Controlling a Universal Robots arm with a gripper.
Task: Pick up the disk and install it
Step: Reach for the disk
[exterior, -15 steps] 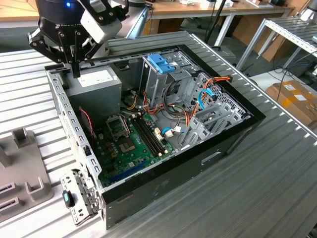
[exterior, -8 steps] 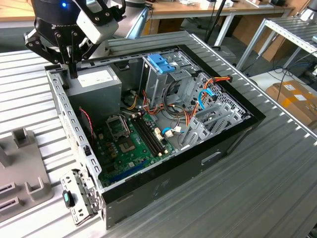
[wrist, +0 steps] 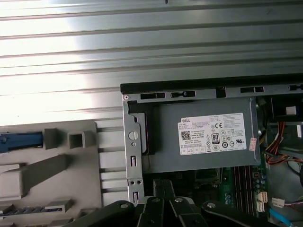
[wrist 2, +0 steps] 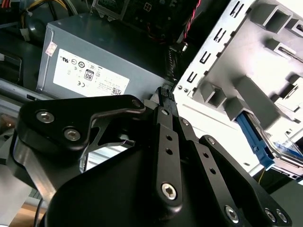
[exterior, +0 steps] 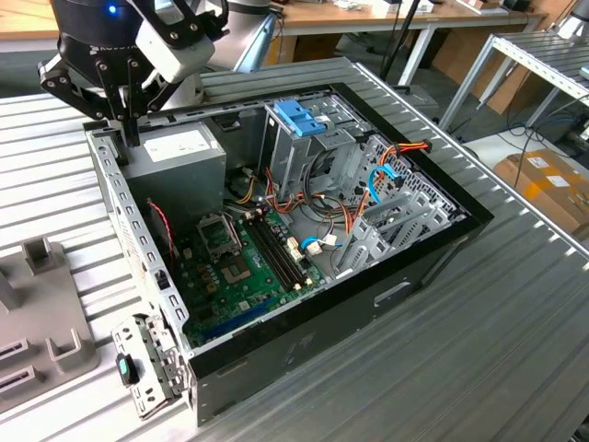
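Jaws pinched shut on nothing, the gripper (wrist 2: 164, 93) hangs over the corner of the case (exterior: 109, 180) while the disk (wrist 2: 279, 146) lies off in the grey fixture (wrist: 80, 184), so a low sweep across could clip the case wall.

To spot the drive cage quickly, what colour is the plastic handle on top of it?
The handle is light blue, clearest in the exterior view.

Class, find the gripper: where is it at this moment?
The gripper hangs at the exterior view's upper left, over a corner of the open case, just beside the power supply.
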